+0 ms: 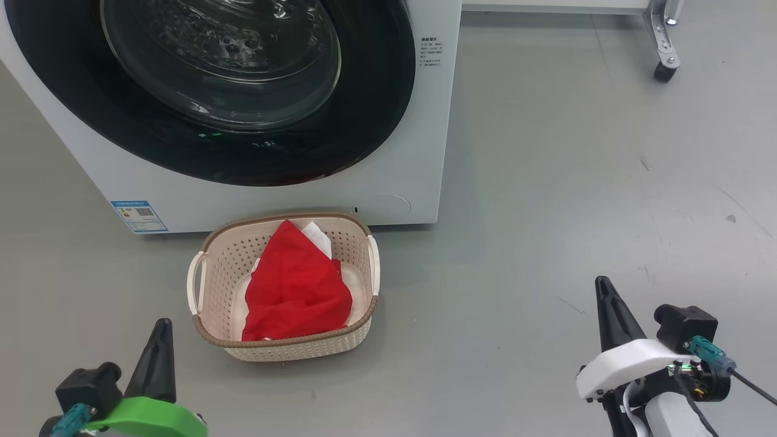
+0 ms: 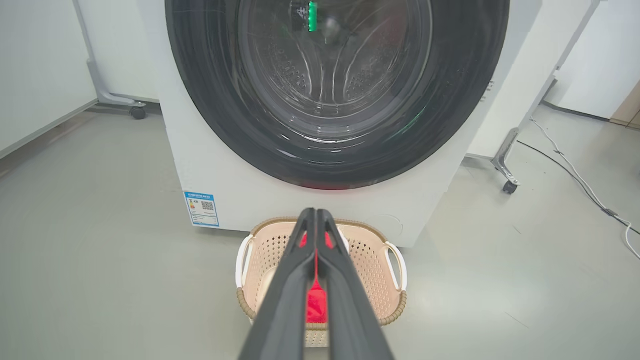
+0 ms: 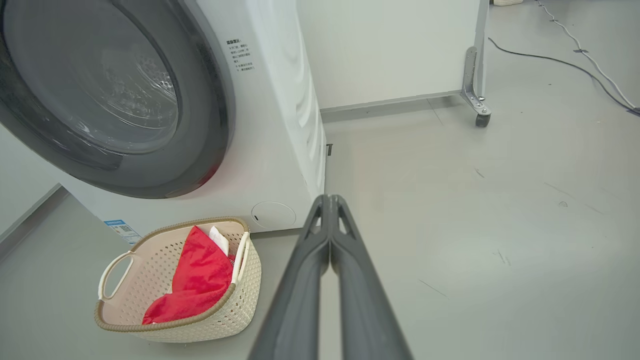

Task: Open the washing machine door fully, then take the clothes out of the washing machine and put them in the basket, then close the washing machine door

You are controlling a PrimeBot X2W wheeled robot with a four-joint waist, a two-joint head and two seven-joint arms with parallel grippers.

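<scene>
Nearest, well apart on either side of the cream perforated plastic basket (image 1: 285,343) with brown woven-look rim: left gripper (image 1: 162,328) and right gripper (image 1: 603,286), both clenched on nothing. Inside the basket: red fabric jersey (image 1: 294,285) with white trim. Just behind the basket: big white front-loading washing machine (image 1: 273,200), round glossy black-rimmed glass door (image 1: 364,121) shut flush. Looks complete; seemingly nothing left to do.
</scene>
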